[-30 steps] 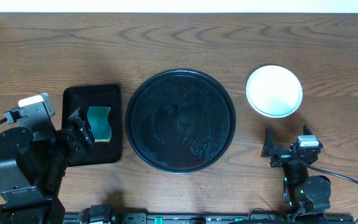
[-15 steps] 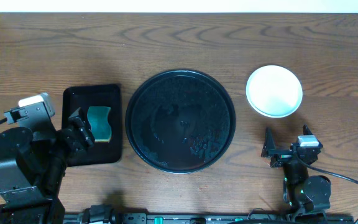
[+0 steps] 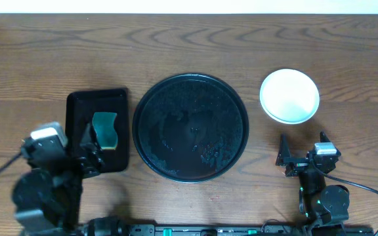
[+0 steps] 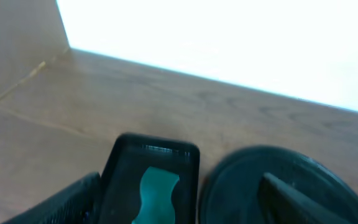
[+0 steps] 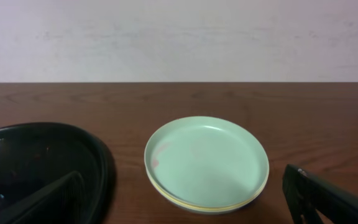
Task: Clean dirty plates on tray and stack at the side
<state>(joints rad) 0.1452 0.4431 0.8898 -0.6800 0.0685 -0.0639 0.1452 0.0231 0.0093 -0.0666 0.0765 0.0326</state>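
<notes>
The plates (image 3: 289,96) sit stacked on the bare wood to the right of the round black tray (image 3: 176,105). No plates are on the tray. In the right wrist view the stack (image 5: 207,158) has a mint-blue plate on top and a yellow rim below it, with a faint reddish smudge near its left edge. The tray's edge (image 5: 36,155) is at the left there. My right gripper (image 3: 302,151) is open and empty, just in front of the stack (image 5: 185,214). My left gripper (image 3: 89,153) is open and empty (image 4: 179,214), high over the front of the small rectangular tray.
A small rectangular black tray (image 3: 77,111) lies left of the round tray and holds a teal sponge (image 3: 104,130). Both also show in the left wrist view, the tray (image 4: 120,168) and the sponge (image 4: 156,193). A wall edge stands at the far left (image 4: 17,50).
My left arm has turned a little and come slightly lower. The right arm, plates and trays have not moved.
</notes>
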